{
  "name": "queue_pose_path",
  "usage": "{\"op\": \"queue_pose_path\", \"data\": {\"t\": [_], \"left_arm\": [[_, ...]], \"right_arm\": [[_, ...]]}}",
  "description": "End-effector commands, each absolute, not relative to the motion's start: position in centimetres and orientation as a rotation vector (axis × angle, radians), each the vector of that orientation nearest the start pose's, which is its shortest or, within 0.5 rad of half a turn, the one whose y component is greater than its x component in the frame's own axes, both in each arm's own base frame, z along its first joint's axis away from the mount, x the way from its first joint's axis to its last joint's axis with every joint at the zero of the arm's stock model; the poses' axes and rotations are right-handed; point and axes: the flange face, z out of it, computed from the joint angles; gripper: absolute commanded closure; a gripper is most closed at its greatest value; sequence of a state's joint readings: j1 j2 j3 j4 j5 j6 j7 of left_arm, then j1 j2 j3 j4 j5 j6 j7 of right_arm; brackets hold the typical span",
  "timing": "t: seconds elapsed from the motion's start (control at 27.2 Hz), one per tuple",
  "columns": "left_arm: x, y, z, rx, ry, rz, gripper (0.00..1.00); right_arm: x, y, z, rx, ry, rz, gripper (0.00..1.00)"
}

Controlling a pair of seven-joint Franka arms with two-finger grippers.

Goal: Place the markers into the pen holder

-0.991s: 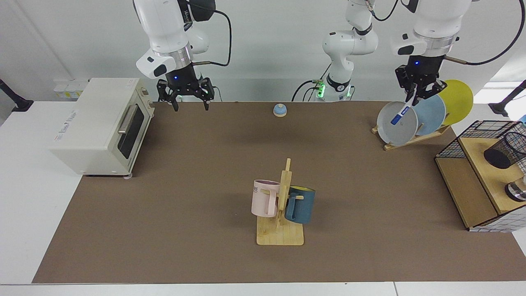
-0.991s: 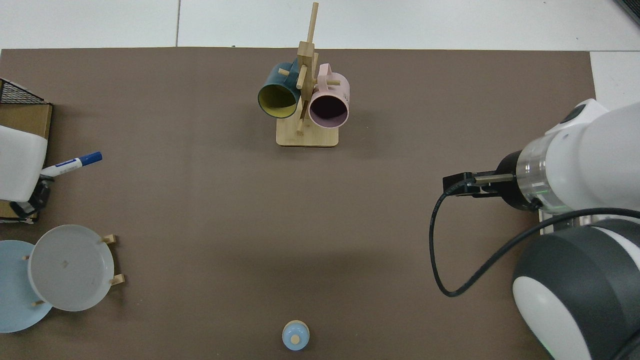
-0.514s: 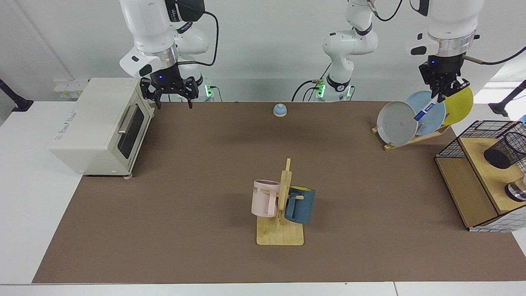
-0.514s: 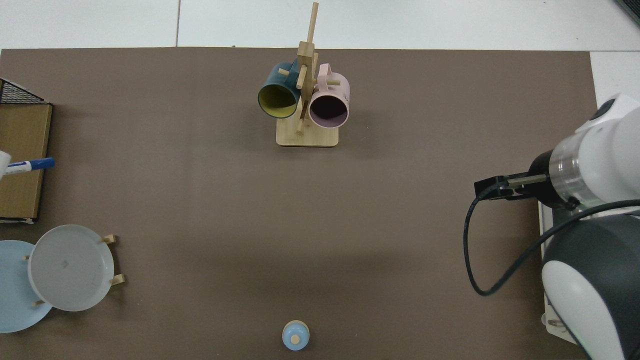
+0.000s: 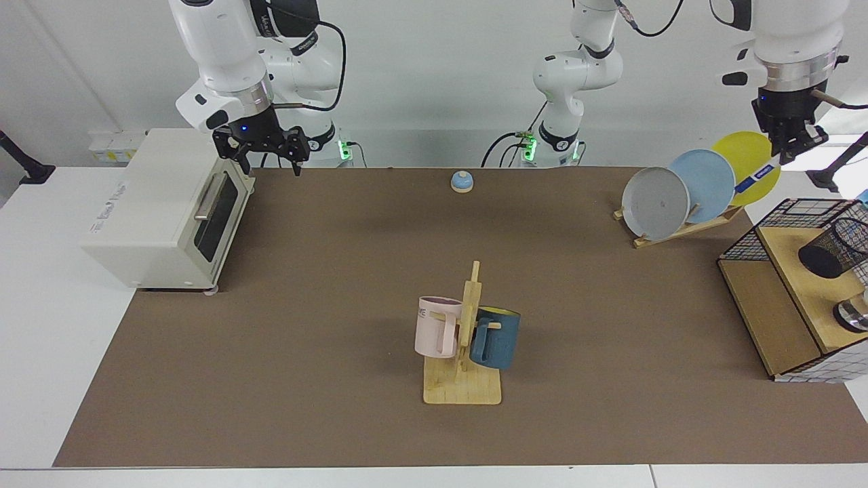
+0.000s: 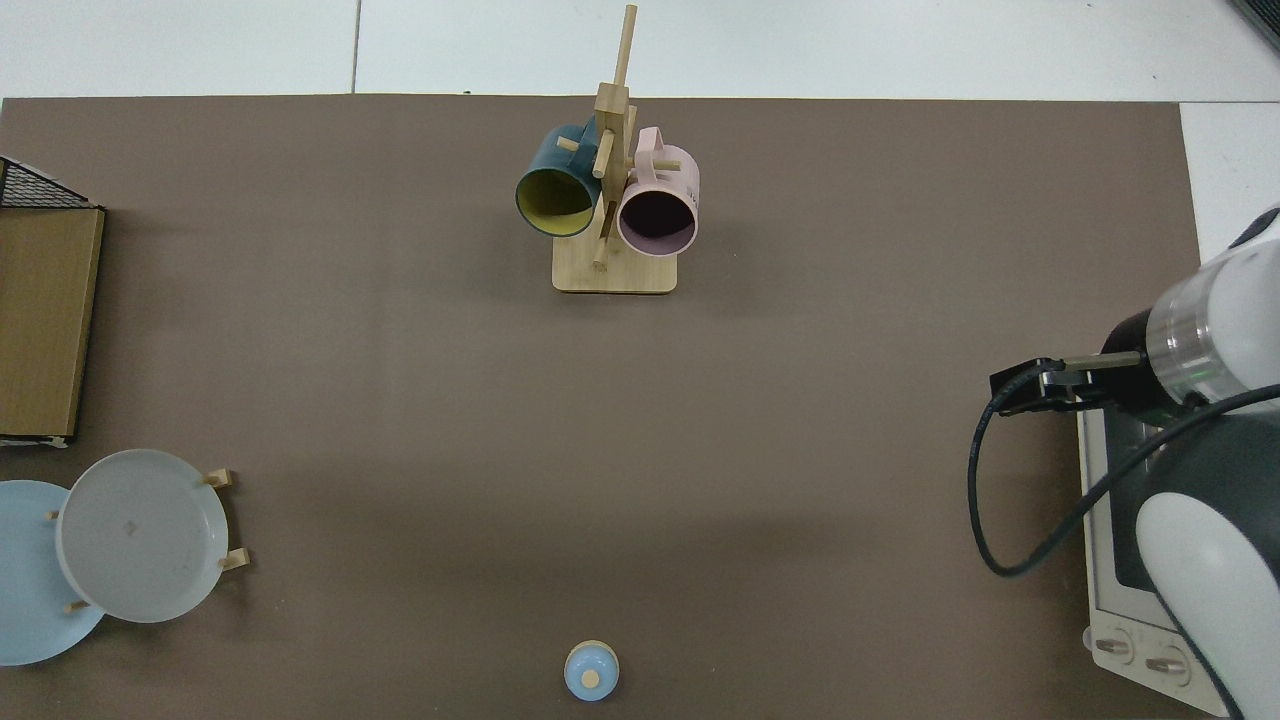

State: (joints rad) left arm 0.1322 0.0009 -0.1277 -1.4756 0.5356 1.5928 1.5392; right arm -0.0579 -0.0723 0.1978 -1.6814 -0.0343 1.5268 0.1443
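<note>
A white marker [image 5: 758,179] with a blue cap hangs slanted in front of the yellow plate, held at its upper end by my left gripper [image 5: 786,153], which is shut on it high above the table's far right. The black mesh pen holder [image 5: 831,248] stands upright on the wooden shelf at the right edge, lower than the marker and nearer the camera. My right gripper [image 5: 267,157] hovers open over the far left by the toaster oven. In the top view the marker, the pen holder and the left gripper are out of frame.
A white toaster oven [image 5: 167,207] stands at the left. A plate rack [image 5: 685,224] holds grey, blue and yellow plates. A wire-grid basket with a wooden shelf [image 5: 790,285] sits at the right. A mug tree [image 5: 464,339] stands centre front, a small blue bell [image 5: 462,181] at the back.
My left gripper has risen and carried the marker rightward from the grey plate to the yellow plate, leaving the top view. My right gripper has drifted left toward the toaster oven.
</note>
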Motion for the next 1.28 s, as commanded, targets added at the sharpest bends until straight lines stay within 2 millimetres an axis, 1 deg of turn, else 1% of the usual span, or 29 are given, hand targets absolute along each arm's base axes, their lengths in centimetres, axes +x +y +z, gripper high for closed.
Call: {"op": "queue_pose_path", "data": {"t": [0.0, 0.07, 0.22, 0.29, 0.37, 0.48, 0.59, 0.7, 0.84, 0.92, 1.03, 1.25], "left_arm": [[56.4, 8.7, 69.4, -1.823, 1.86, 0.423, 1.0], [56.4, 11.0, 69.5, -1.816, 1.853, 0.423, 1.0], [56.5, 13.3, 69.8, -1.756, 1.882, 0.422, 1.0], [56.8, 14.6, 69.0, -1.757, 1.896, 0.443, 1.0], [57.0, 15.1, 68.7, -1.738, 1.91, 0.446, 1.0], [57.6, 17.2, 68.0, -1.694, 1.939, 0.446, 1.0], [58.4, 17.8, 67.9, -1.628, 1.969, 0.436, 1.0], [59.3, 18.1, 67.8, -1.605, 1.98, 0.441, 1.0], [59.6, 18.3, 67.8, -1.589, 1.973, 0.456, 1.0], [60.0, 19.0, 67.1, -1.586, 1.976, 0.461, 1.0], [60.6, 19.7, 67.3, -1.558, 1.994, 0.47, 1.0], [60.8, 19.7, 67.5, -1.533, 1.995, 0.488, 1.0]], "right_arm": [[51.6, 8.1, 61.3, -3.205, 0.003, 0.136, 0.01], [51.6, 8.3, 61.4, -3.196, -0.002, 0.125, 0.01], [51.5, 8.5, 61.7, -3.171, -0.008, 0.106, 0.01], [51.5, 8.7, 61.7, -3.15, -0.001, 0.111, 0.01], [51.5, 8.8, 61.6, -3.139, 0.001, 0.115, 0.01], [51.5, 8.8, 61.7, -3.139, 0.001, 0.113, 0.01], [51.6, 8.4, 61.7, -3.139, 0.011, 0.113, 0.01], [51.6, 8.1, 61.7, -3.138, 0.021, 0.113, 0.01], [51.7, 7.9, 61.6, -3.139, 0.028, 0.115, 0.01], [51.6, 7.9, 61.7, -3.139, 0.03, 0.112, 0.01], [51.7, 7.7, 61.7, -3.139, 0.033, 0.112, 0.01], [51.7, 7.8, 61.7, -3.139, 0.03, 0.112, 0.01]]}}
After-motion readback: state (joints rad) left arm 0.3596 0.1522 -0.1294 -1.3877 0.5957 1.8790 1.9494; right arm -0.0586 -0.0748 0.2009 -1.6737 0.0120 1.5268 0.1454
